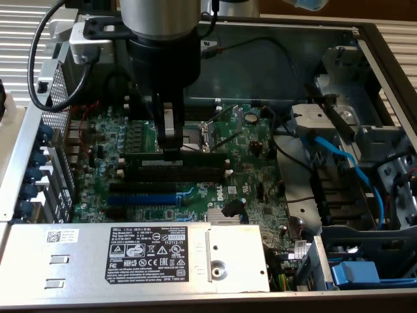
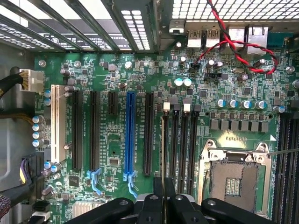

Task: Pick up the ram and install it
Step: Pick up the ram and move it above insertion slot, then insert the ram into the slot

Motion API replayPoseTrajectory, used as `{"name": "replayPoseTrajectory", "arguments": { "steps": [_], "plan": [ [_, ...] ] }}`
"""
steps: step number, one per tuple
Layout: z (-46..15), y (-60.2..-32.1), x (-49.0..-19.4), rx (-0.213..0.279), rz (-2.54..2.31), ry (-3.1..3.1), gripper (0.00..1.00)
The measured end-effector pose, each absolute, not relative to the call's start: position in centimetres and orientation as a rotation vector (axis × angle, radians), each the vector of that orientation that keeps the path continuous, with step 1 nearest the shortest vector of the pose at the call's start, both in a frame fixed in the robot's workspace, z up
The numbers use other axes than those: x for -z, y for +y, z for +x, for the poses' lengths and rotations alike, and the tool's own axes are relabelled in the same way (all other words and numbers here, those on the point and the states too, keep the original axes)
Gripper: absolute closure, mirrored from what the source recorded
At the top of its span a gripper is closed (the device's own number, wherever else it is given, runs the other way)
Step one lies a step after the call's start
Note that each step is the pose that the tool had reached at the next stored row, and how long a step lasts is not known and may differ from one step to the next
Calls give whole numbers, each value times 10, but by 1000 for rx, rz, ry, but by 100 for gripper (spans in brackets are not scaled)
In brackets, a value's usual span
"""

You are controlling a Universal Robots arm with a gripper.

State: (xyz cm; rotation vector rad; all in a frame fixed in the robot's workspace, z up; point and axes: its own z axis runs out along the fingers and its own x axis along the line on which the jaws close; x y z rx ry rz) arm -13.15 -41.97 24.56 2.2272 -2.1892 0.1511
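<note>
In the exterior view you see the pincer [image 1: 171, 145] hanging from the upper middle of the frame into an open computer case [image 1: 365, 39], its two fingers pressed together on the ram [image 1: 195, 159]. The ram stands on its long edge at the centre of the frame, running along the black memory slots [image 1: 179, 173] on the green motherboard [image 1: 104, 140]. You cannot tell whether it is fully seated. In the wrist view the dark fingers sit close together above those slots, near the blue slot [image 2: 130, 135].

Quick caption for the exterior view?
Gripper holding the ram upright at the motherboard's black memory slots inside the open computer case.
</note>
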Motion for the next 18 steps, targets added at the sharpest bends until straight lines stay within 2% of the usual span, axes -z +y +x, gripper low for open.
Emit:
{"name": "replayPoseTrajectory", "arguments": {
  "steps": [18],
  "plan": [
    [-131,-419,-244,-151,2213,-2203,88]
  ]
}}
